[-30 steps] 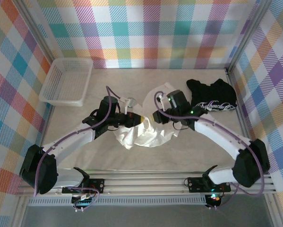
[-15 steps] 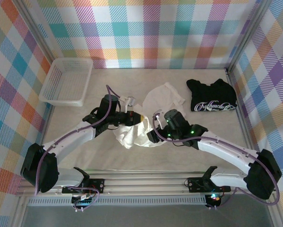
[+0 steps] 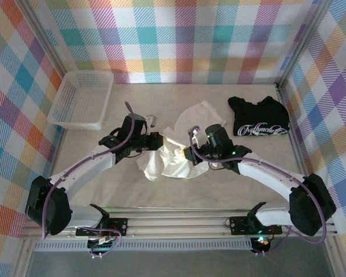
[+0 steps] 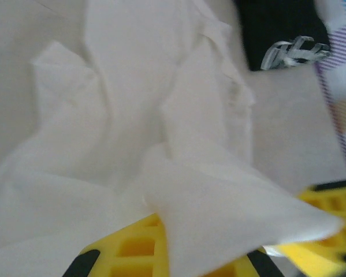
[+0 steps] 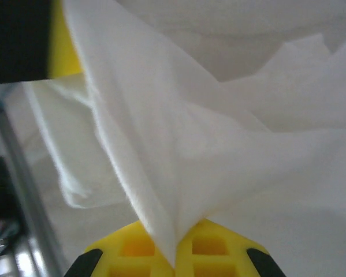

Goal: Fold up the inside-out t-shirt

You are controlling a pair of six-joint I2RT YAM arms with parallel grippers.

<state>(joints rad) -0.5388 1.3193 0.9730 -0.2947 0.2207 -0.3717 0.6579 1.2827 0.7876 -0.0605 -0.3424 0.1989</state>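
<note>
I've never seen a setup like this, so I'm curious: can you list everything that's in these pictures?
inside-out t-shirt: one, white, crumpled at mid-table
black t-shirt: one, black with white script lettering, far right of the table
basket: one, white mesh, far left corner
table: one, pale beige
walls: colourful plaid, on three sides
rail: one, silver, at the near edge
left arm: one, white and black with a purple cable
right arm: one, same colours
left gripper: one, yellow fingers, shut on the inside-out t-shirt
right gripper: one, yellow fingers, shut on the same shirt
</note>
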